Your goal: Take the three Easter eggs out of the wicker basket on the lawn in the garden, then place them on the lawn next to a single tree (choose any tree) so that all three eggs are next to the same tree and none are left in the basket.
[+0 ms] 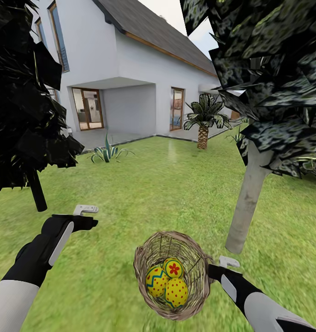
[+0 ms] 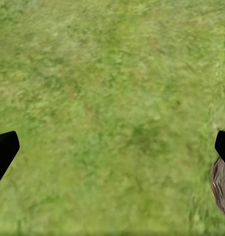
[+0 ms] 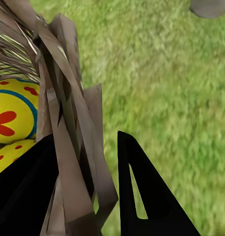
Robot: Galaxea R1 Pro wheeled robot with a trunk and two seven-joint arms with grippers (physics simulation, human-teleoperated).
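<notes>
The wicker basket (image 1: 194, 263) hangs tilted above the lawn (image 1: 144, 198), near the foot of the pale grey tree (image 1: 247, 203). Inside lie three yellow Easter eggs: one with a red flower (image 1: 174, 268), one with blue zigzags (image 1: 155, 280), one with red dots (image 1: 177, 292). My right gripper (image 1: 214, 268) straddles the basket's right rim; in the right wrist view the gripper (image 3: 85, 137) is shut on the wicker wall (image 3: 68, 98), with the flower egg (image 3: 14, 118) and the dotted egg (image 3: 9, 155) just inside. My left gripper (image 1: 86, 216) hangs open over bare grass, left of the basket.
A tree with a thin black trunk (image 1: 38, 191) stands at the left. A spiky plant (image 1: 107, 152), a palm (image 1: 203, 133) and the white house (image 1: 130, 69) with its grey patio lie farther back. The left wrist view catches the basket's edge (image 2: 221, 189).
</notes>
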